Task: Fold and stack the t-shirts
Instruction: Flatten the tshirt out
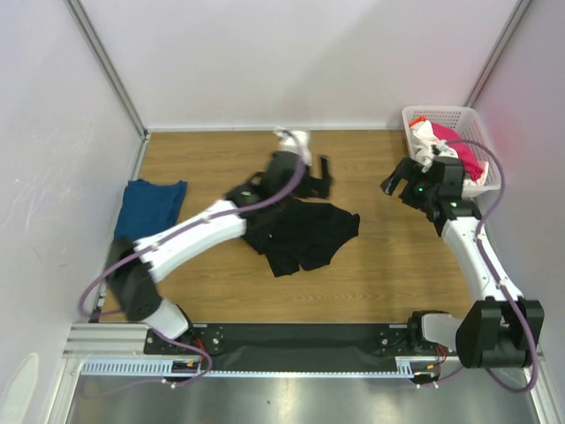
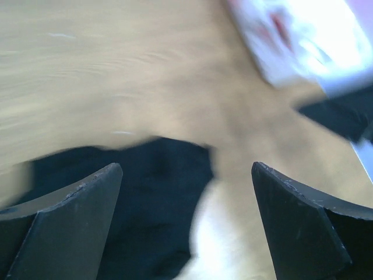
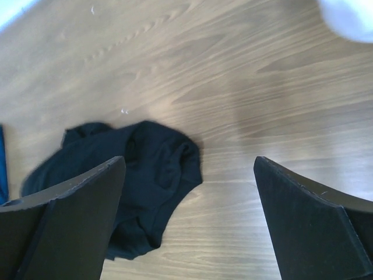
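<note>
1. Top view only: whole layout. The black shirt (image 1: 305,234) lies crumpled mid-worktop (image 1: 380,274). The blue shirt (image 1: 150,205) lies flat at the left edge, well apart from the black one.
2. Top view only: the white lattice basket (image 1: 441,112) sits in the far right corner. A white shirt (image 1: 425,141) and a pink-red shirt (image 1: 463,146) are bunched inside.
3. In the top view the left tool (image 1: 320,179) sits just past the far edge of the black shirt. The right tool (image 1: 395,181) is near the basket's near-left corner, over bare wood.
4. The top view does not give a clear read of finger spacing on either tool; the wrist views do.
5. Left wrist view, blurred: the left tool (image 2: 185,169) has its fingers spread wide with nothing between them. The black shirt (image 2: 157,192) is on the wood below and the basket (image 2: 280,41) is a smear at top right.
6. Right wrist view: the right tool (image 3: 189,160) has its fingers spread wide and is holding nothing. The black shirt (image 3: 145,169) lies below and to the left, not touched.
7. The right wrist view also catches a sliver of the blue shirt (image 3: 2,163) at the left edge.
8. A white blur in that view's top right corner is not identifiable.
</note>
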Robot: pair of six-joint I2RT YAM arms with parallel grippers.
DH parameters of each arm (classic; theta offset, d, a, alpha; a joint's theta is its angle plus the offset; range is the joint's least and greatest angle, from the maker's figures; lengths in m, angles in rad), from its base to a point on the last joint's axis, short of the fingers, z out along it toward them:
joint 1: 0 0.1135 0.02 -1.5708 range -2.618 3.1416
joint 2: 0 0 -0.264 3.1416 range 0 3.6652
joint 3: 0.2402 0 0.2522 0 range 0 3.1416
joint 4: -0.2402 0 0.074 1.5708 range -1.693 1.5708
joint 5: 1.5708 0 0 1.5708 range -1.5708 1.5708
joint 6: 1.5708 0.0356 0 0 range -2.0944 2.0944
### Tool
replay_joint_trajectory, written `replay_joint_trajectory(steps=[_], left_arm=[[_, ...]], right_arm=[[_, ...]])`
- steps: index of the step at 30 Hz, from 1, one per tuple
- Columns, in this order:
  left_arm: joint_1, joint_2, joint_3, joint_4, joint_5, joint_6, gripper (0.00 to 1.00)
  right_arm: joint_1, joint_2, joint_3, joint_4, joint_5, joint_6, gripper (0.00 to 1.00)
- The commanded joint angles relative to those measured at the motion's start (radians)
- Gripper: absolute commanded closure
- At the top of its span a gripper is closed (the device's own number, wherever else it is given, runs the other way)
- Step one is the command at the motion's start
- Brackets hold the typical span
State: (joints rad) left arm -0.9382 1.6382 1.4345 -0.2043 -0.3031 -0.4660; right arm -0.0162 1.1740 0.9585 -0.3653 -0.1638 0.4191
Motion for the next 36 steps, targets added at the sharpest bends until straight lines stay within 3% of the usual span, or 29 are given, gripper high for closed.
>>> replay_joint_trajectory(steps=[1,3,6,10,16,20,23,27,31,36], left_arm=[[0.194,-0.178,-0.147,-0.072,-0.097,-0.029,0.0],[0.29,-0.218,-0.26,-0.133,-0.074,-0.072,0.0],[0.335,-0.261,-0.389,-0.159,-0.036,-0.108,0.0],[0.34,-0.343,-0.528,-0.097,0.024,-0.152,0.03],[0.338,-0.438,-0.698,0.072,0.16,-0.128,0.08],[0.337,-0.544,-0.804,0.134,0.173,-0.054,0.1],[0.334,-0.557,-0.839,0.193,0.202,-0.036,0.1],[0.297,-0.456,-0.792,0.145,0.153,-0.039,0.11],[0.272,-0.377,-0.766,0.12,0.09,-0.078,0.12],[0.274,-0.307,-0.723,0.085,0.021,-0.125,0.23]], right_arm=[[0.128,0.067,-0.009,0.072,0.009,-0.006,0.0],[0.203,0.104,-0.01,0.094,0.056,-0.031,0.01],[0.292,0.185,0.02,0.085,0.087,-0.02,0.05],[0.337,0.237,-0.015,0.138,0.015,0.004,0.11],[0.439,0.214,-0.14,0.238,-0.082,-0.072,0.28],[0.507,0.199,-0.162,0.27,-0.032,-0.181,0.25],[0.512,0.199,-0.182,0.327,-0.104,-0.195,0.25],[0.567,0.178,-0.197,0.354,-0.129,-0.232,0.28],[0.722,0.145,-0.207,0.407,0.021,-0.368,0.28],[0.798,0.206,-0.167,0.411,0.012,-0.39,0.35]])
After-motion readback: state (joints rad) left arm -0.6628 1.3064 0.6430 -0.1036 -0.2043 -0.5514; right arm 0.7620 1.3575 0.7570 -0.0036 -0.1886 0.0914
